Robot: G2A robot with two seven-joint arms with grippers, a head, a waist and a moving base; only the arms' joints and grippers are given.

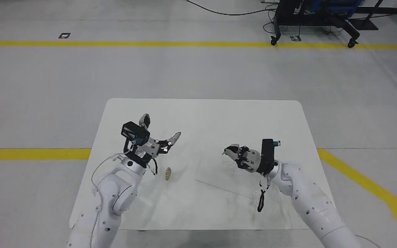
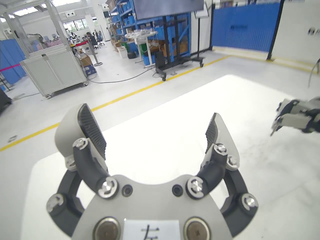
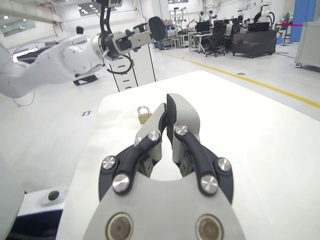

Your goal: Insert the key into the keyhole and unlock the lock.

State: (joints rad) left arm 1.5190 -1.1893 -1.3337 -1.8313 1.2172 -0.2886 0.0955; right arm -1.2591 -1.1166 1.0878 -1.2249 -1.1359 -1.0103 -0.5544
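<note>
On the bench (image 1: 260, 118), near your left arm, the padlock (image 1: 167, 175) lies free. Left tool (image 1: 160, 128) hangs released nearby; right tool (image 1: 232, 151) is clenched, seemingly pinching the key (image 2: 272, 131). Insertion not begun: grip the padlock first, then line the key up.

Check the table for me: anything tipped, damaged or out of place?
Nothing stands out. The padlock sits intact on the table, shackle apparently closed. The left gripper is open above the table; the right gripper is shut, with a thin tip, likely the key, poking from it.
</note>
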